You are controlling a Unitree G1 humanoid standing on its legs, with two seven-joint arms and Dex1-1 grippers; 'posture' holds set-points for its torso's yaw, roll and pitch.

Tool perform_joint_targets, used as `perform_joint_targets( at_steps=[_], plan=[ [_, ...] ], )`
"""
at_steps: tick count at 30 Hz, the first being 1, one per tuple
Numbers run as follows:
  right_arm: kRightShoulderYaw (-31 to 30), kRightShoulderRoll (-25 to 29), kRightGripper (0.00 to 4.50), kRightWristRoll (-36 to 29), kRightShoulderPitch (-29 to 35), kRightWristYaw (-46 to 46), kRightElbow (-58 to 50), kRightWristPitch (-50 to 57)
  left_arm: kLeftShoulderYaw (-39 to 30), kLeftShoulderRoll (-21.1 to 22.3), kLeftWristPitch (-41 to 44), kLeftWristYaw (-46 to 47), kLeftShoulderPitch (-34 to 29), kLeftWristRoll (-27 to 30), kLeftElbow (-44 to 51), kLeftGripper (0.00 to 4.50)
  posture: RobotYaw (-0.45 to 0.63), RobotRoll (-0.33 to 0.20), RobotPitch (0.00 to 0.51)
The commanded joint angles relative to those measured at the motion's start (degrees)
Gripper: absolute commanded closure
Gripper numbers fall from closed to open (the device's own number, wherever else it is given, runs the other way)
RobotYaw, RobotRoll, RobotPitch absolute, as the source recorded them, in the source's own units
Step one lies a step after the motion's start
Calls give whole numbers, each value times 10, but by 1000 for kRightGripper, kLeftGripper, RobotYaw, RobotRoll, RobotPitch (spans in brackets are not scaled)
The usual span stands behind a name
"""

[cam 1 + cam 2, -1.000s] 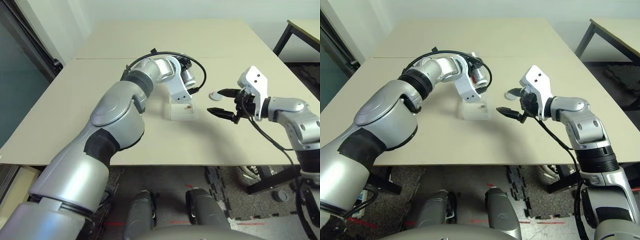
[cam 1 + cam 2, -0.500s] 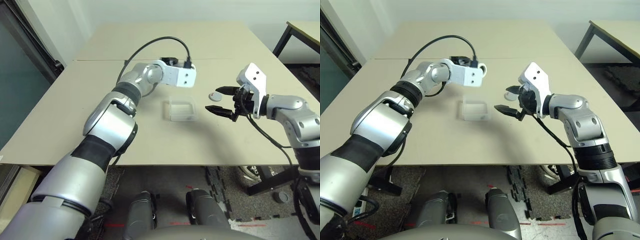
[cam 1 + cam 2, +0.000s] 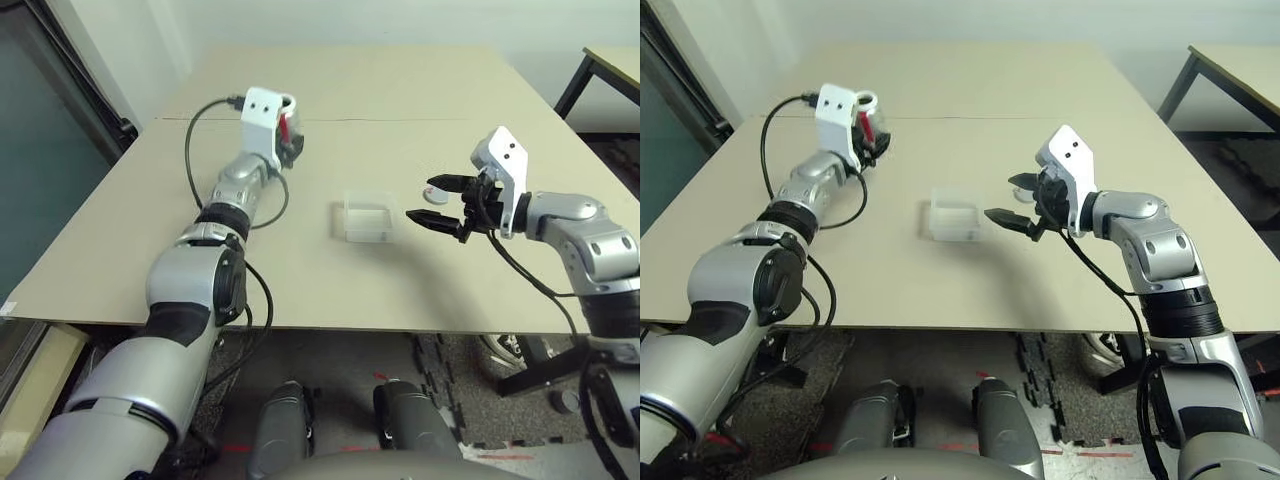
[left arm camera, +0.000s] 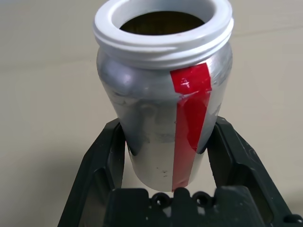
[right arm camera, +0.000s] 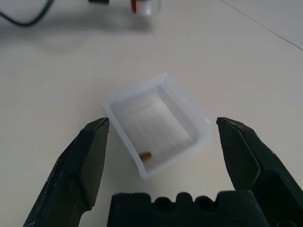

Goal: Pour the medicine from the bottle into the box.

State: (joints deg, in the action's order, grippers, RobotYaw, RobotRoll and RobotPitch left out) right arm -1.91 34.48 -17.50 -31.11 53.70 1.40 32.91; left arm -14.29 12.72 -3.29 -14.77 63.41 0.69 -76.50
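Silver bottle [image 4: 163, 113] upright in left gripper [image 4: 165, 156] — uncapped

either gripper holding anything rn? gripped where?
Left gripper holds the bottle, upright and open-mouthed, with its fingers clamped on the lower body. Right gripper is open and holds nothing; it hovers by the box.

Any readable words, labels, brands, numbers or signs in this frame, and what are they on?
None can be read.
The bottle bears only a plain red stripe, with no lettering.
The cap has a red mark, too small to tell if it is writing.
The box is clear and unmarked.
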Motion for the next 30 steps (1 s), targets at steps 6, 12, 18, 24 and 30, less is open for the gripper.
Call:
perform_joint_targets(
  at_steps=[6, 12, 18, 24, 30],
  plan=[
    [-7, -12, 0, -14, 11, -10, -34, 26, 14, 3, 9, 2, -44, -6, 7, 1751, -74, 0, 76],
    [-4, -21, 0, -18, 22, -20, -43, 28, 37, 6, 11, -8, -59, -20, 6, 1751, -84, 0, 77],
    [-3, -21, 0, -20, 26, -25, -41, 25, 46, 8, 12, -12, -62, -20, 7, 1751, -86, 0, 76],
    [-3, -22, 0, -21, 25, -28, -40, 24, 45, 9, 11, -16, -64, -16, 7, 1751, -84, 0, 73],
    [-3, -15, 0, -21, 23, -23, -38, 24, 41, 9, 4, -26, -68, -11, 11, 17, -77, 0, 72]
  ],
)
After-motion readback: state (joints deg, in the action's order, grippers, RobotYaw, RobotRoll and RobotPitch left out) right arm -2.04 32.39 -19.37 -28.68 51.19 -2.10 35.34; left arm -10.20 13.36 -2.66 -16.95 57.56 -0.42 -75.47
